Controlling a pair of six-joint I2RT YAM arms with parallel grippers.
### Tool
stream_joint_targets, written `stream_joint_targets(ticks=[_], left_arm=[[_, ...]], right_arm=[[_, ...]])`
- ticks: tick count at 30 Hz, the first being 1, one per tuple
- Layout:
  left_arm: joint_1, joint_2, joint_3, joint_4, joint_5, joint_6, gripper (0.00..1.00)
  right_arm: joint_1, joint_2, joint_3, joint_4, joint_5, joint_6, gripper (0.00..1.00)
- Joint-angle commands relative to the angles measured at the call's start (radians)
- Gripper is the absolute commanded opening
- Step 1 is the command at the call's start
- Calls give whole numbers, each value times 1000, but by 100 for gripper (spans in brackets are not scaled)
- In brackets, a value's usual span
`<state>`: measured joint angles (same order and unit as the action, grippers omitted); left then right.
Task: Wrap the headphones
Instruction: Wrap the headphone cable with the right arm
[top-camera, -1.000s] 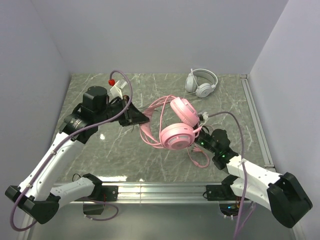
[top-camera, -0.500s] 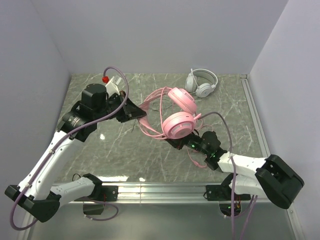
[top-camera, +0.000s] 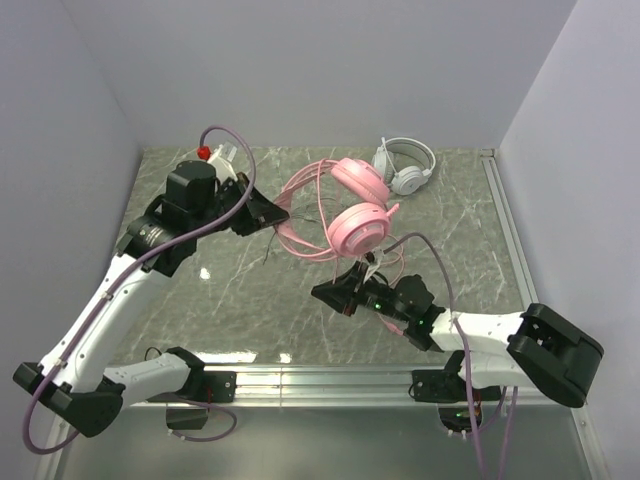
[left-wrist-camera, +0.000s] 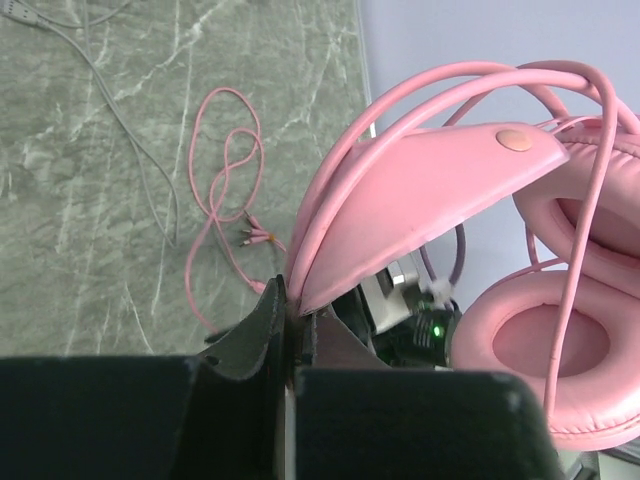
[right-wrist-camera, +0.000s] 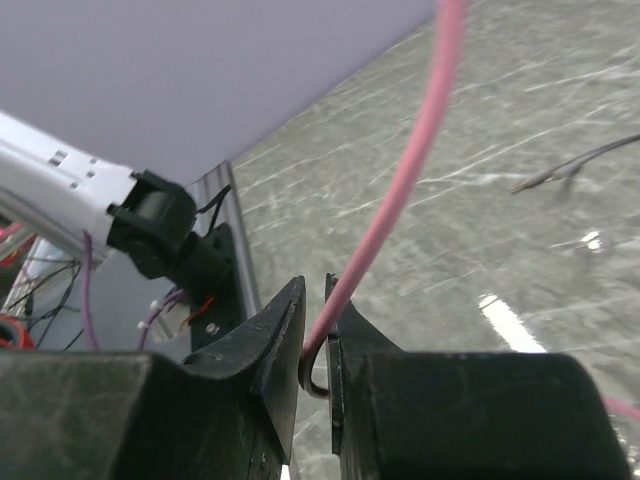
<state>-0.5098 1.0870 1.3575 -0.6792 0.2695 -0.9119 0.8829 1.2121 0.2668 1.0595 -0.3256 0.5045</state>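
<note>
The pink headphones (top-camera: 358, 226) hang above the table middle, held up by the headband. My left gripper (top-camera: 277, 216) is shut on the headband end (left-wrist-camera: 300, 275); the ear cups (left-wrist-camera: 560, 350) show at the right of the left wrist view. The pink cable (top-camera: 300, 235) loops round the headband, and its tail lies on the table (left-wrist-camera: 225, 190). My right gripper (top-camera: 325, 295) sits low and in front, shut on a stretch of the pink cable (right-wrist-camera: 400, 190). The white headphones (top-camera: 403, 166) lie at the back right, apart from both grippers.
A thin dark cable (left-wrist-camera: 120, 120) trails across the marble table (top-camera: 230, 290). Grey walls enclose the back and sides. A metal rail (top-camera: 320, 380) runs along the near edge. The left arm's base and wiring (right-wrist-camera: 160, 240) show in the right wrist view.
My left gripper lifted the pink headphones up and toward the back. My right gripper swung left and forward from under the ear cups, drawing the pink cable with it.
</note>
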Motion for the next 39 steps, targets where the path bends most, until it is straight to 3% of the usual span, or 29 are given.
stream_joint_targets(ticks=[1, 19, 32, 39], left_arm=[[4, 16, 71, 102, -18, -50, 0], [10, 114, 91, 104, -133, -27, 0], [40, 143, 71, 93, -174, 2, 0], [48, 154, 16, 121, -193, 11, 0]], right_arm=[[48, -26, -15, 62, 31, -14, 21], [343, -127, -14, 49, 100, -40, 21], [384, -335, -61, 22, 111, -4, 20], [386, -477, -41, -107, 118, 3, 21]])
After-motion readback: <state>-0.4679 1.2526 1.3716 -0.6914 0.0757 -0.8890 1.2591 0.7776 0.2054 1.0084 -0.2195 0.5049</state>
